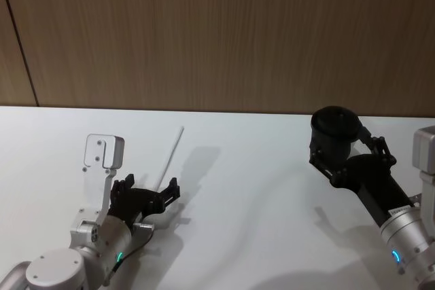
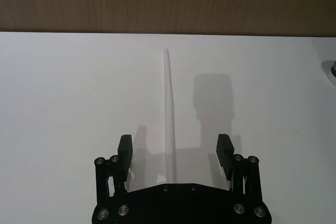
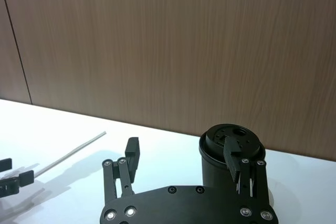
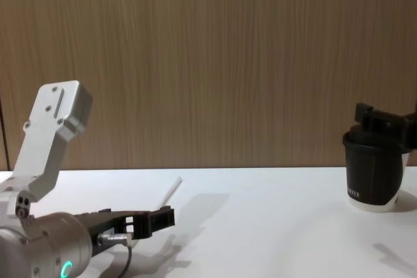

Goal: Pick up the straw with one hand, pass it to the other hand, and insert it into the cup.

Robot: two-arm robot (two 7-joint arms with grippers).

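The white straw [image 1: 171,156] lies flat on the white table [image 1: 258,188], pointing away from me. My left gripper [image 1: 148,197] is low over its near end, open, one finger on each side of the straw [image 2: 168,98] and not touching it. The black lidded cup [image 1: 332,127] stands upright at the right. My right gripper [image 1: 343,153] is up against the cup's near side, open; in the right wrist view one fingertip [image 3: 231,155] overlaps the cup's lid [image 3: 231,136] and the other fingertip [image 3: 132,148] stands free. From the chest, the cup [image 4: 371,174] shows its white base.
A wood-panelled wall [image 1: 217,32] runs along the table's far edge. The bare white tabletop [image 4: 273,219] spreads between straw and cup. The left arm's silver elbow bracket [image 1: 102,154] rises beside the straw.
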